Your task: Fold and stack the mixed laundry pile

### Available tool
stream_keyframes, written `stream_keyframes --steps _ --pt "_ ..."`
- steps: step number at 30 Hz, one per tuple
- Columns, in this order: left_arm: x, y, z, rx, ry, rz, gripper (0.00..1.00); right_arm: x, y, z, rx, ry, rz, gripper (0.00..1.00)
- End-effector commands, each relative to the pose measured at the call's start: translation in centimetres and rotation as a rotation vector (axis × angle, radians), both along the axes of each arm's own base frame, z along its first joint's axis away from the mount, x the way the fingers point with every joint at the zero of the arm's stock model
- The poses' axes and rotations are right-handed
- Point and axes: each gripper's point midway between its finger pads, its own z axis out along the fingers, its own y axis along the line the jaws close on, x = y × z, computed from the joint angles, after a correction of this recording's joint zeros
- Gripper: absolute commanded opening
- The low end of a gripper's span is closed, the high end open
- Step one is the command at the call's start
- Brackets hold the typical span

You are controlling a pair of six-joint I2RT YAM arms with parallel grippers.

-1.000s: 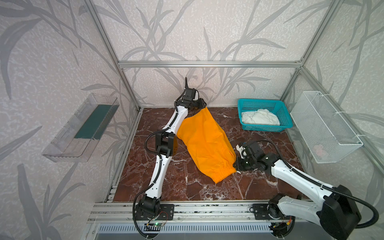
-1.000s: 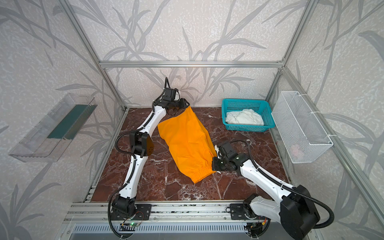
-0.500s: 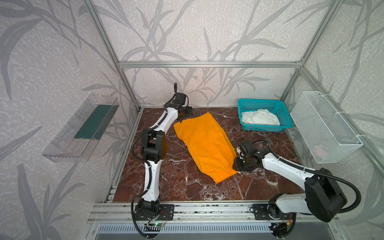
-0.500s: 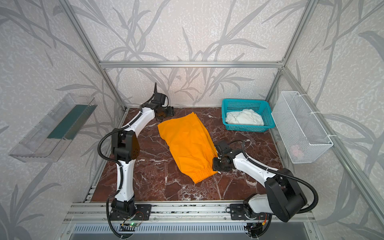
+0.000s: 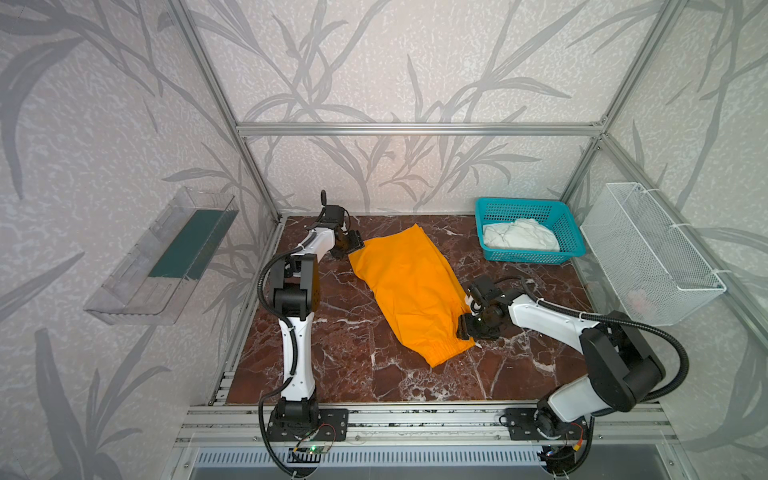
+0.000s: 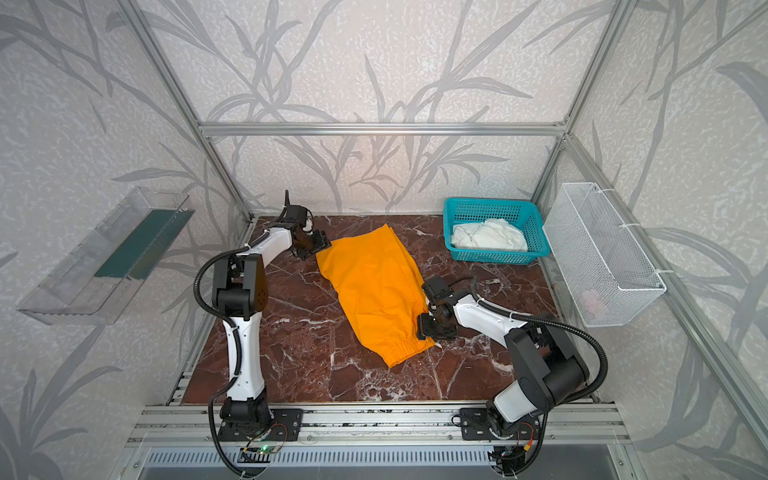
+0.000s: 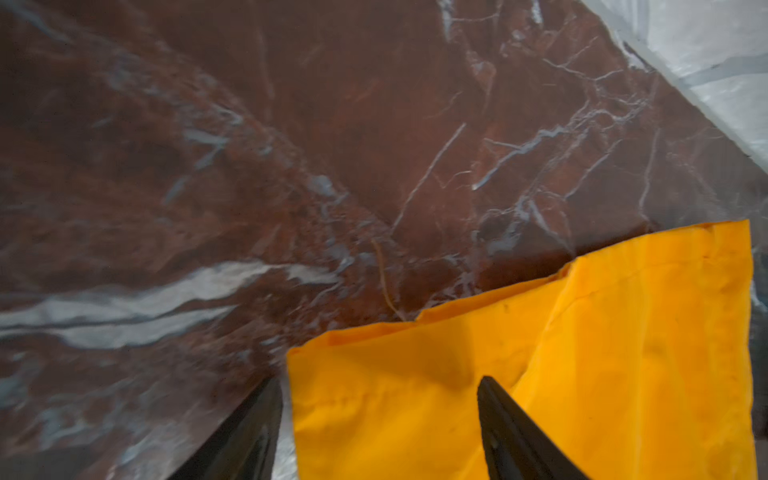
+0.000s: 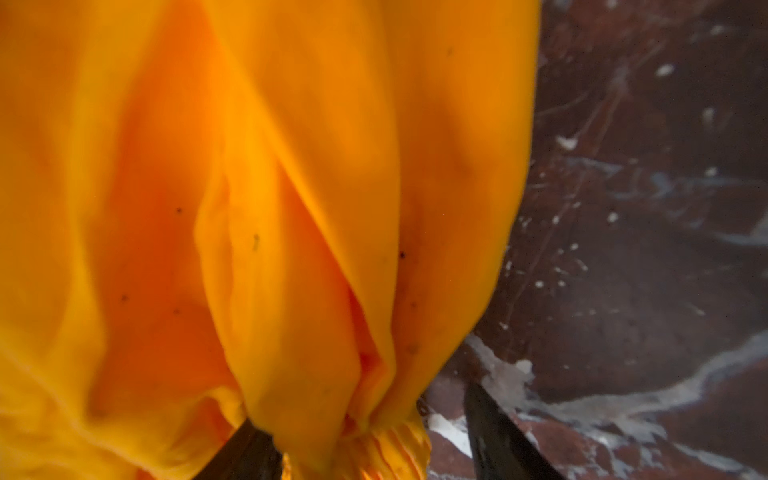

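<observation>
Jaws stood parted on both — left gripper [image 5: 355,245] at the hem, right gripper [image 5: 465,328] at the waistband — likely so the orange trousers [image 5: 409,286] lay flat on the table [image 5: 340,353] for folding, white shirt [image 5: 519,237] in the basket [image 5: 528,258].

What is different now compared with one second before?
The left claw released the far end of the orange trousers. That end dropped flat, and the claw drew leftward to its corner. The right claw opened at their near end. The white shirt stayed in the teal basket.
</observation>
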Motion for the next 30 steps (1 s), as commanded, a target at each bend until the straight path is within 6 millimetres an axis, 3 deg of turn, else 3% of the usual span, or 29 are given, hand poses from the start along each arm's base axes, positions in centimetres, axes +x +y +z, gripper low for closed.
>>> stream_keyframes --steps 1,5,8,10,14,16,19,23,30 --pt "-0.2 -1.8 -1.6 -0.089 0.037 -0.035 0.66 0.8 0.2 -0.3 -0.015 -0.002 0.022 0.55" --pt "-0.5 -2.3 -2.5 -0.130 0.059 -0.034 0.49 1.1 1.1 -0.3 -0.002 0.022 0.095 0.30" --pt "-1.0 -2.2 -2.7 -0.130 0.063 -0.018 0.39 1.3 1.6 0.2 0.000 0.030 0.169 0.17" --pt "-1.5 -1.8 -2.8 -0.132 0.067 -0.001 0.30 1.4 2.0 0.6 -0.004 0.027 0.224 0.13" --pt "-3.3 -0.4 -2.9 -0.160 0.072 0.062 0.02 1.5 2.6 1.0 -0.036 0.036 0.324 0.09" --pt "-4.8 0.7 -2.9 -0.166 0.079 0.108 0.00 1.5 3.0 1.1 -0.053 0.047 0.371 0.08" --pt "-8.4 3.6 -2.8 -0.127 0.121 0.197 0.00 1.9 3.2 1.1 -0.081 0.058 0.429 0.08" --pt "-15.4 6.6 -2.5 -0.031 0.207 0.289 0.00 3.5 2.7 1.3 -0.162 0.048 0.484 0.08" --pt "-25.6 6.4 -2.1 0.047 0.283 0.332 0.00 8.8 1.5 2.3 -0.364 -0.036 0.541 0.14"
